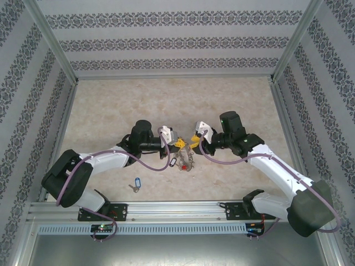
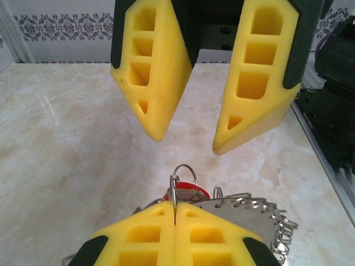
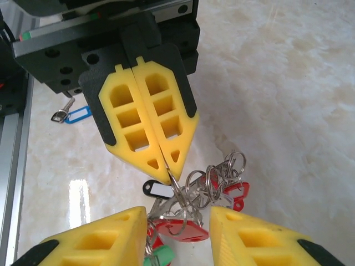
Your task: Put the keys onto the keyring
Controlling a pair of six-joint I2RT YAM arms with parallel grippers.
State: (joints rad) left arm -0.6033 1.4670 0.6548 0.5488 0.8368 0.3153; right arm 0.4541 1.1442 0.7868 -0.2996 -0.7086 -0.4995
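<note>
Starting nearest: got a blue-tagged key (image 1: 135,185) lying flat on the marble-look table (image 1: 111,111), just past the aluminium rail (image 1: 177,209) and well apart from everything else. Runs roughly near-to-far on a slight slant, with the blue tag at the far end and the metal blade aimed left and slightly away from the rail.

Further in, around mid-table, looking at both grippers nose to nose. Seeing the left gripper (image 2: 175,209) clamped fully together, yellow pads flush, pinching a thin wire loop of the keyring (image 2: 244,216). From the left wrist view, can make out the grey bunch fanning off to the right of that pinch, fringed with little rings, with a red tag (image 2: 191,194) tucked right behind the loop. In the overhead view, seems to trail from the pinch toward the near edge. Can't tell whether it hangs free or touches the table.

Facing it, got the right gripper (image 2: 189,143) partly spread, clear gap between the pads, gripping nothing. From its own camera, spotting a black tag (image 3: 158,189) and a green tag (image 3: 160,256) in the bunch.

Way at the back, just patterned wallpaper (image 1: 177,41).
</note>
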